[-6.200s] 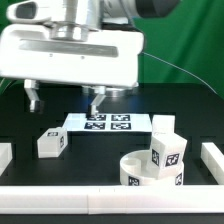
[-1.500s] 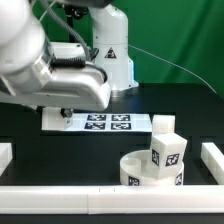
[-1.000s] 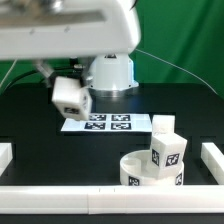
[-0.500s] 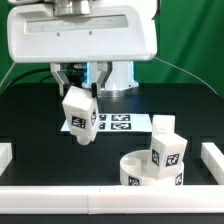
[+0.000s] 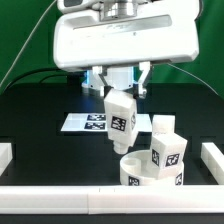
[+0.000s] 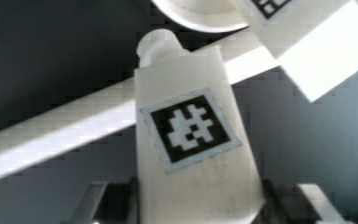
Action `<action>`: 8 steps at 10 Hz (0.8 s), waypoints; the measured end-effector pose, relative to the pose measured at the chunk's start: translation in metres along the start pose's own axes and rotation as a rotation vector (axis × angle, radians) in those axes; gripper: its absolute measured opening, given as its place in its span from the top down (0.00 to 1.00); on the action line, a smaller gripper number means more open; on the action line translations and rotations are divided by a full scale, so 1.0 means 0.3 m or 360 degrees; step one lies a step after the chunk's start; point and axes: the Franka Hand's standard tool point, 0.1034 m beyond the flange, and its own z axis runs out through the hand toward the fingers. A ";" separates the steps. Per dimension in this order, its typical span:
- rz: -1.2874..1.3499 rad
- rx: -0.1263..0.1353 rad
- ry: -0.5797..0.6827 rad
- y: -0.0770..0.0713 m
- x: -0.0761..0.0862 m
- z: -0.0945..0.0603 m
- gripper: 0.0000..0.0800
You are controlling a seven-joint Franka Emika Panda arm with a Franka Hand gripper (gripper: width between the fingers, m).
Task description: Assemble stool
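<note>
My gripper [image 5: 122,92] is shut on a white blocky stool leg [image 5: 121,121] with a square tag, held in the air above and just to the exterior view's left of the round seat [image 5: 137,170]. The leg hangs tilted, lower end near the seat's rim. In the wrist view the leg [image 6: 190,120] fills the middle between my fingers [image 6: 105,200]. The seat lies near the front wall and carries one upright tagged leg [image 5: 167,152]. Another leg [image 5: 163,124] stands just behind it. In the wrist view the seat's edge [image 6: 208,12] shows past the held leg.
The marker board [image 5: 88,123] lies on the black table behind the held leg. White border blocks stand at the exterior view's left [image 5: 5,154] and right [image 5: 211,158], and a white wall [image 5: 60,199] runs along the front. A thin cable crosses the back right.
The gripper picked the leg off the table at the left, lifted it, and has carried it to the exterior view's right, from over the marker board to just above the seat.
</note>
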 end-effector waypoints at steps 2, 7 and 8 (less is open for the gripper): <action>0.0000 -0.0003 0.0003 0.003 0.000 0.003 0.60; -0.0231 0.0082 0.0202 0.188 0.039 -0.081 0.60; -0.0159 0.0126 0.0180 0.169 0.032 -0.074 0.60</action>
